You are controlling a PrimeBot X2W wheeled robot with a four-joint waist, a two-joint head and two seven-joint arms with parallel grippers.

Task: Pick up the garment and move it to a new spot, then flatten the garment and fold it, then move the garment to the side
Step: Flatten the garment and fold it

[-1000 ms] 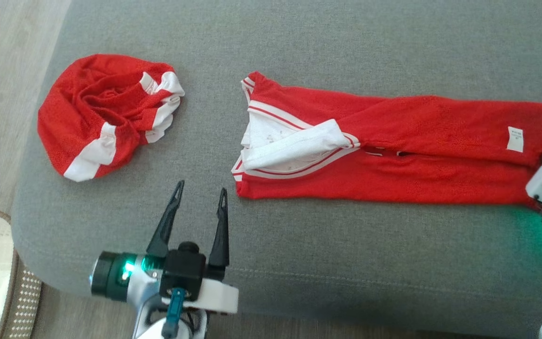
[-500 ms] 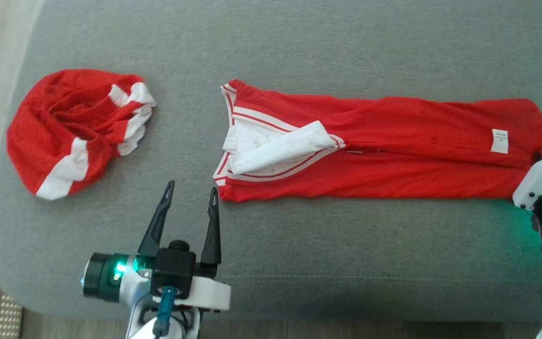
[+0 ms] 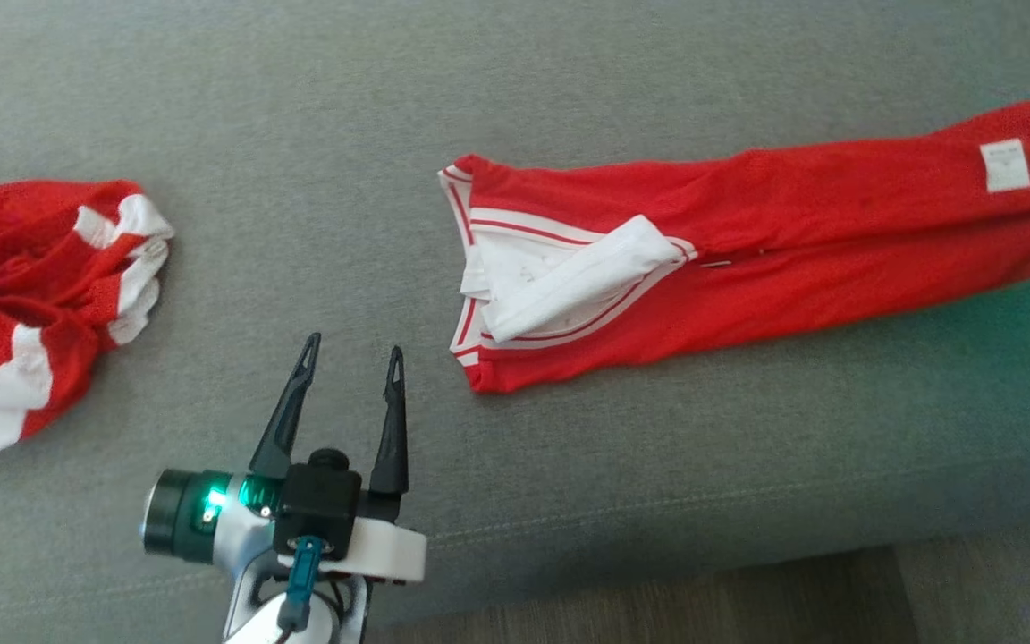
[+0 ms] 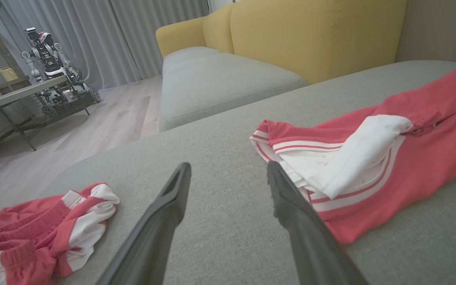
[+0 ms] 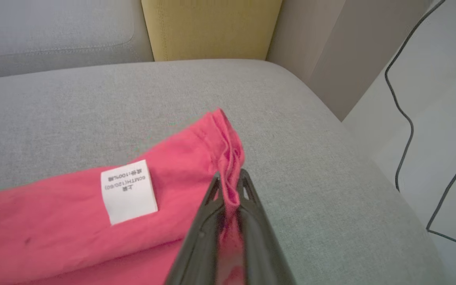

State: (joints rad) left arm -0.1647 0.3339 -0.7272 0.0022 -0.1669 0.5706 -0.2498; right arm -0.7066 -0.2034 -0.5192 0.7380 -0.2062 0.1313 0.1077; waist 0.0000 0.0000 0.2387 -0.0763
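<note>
Your right gripper (image 5: 230, 177) is pinched closed on the hem end of the red garment (image 3: 747, 241). A bunched fold of cloth is caught between its two dark fingers, close to the white care label (image 5: 128, 190). The garment lies stretched out long across the grey sofa cushion (image 3: 569, 80), with its white-trimmed collar end toward the middle and the gripped end off to your right, near the cushion's edge. Your left gripper (image 3: 354, 345) hovers over the cushion near the collar end, fingers spread wide with nothing between them. A crumpled red-and-white piece (image 3: 32, 295) sits well apart at the far left.
</note>
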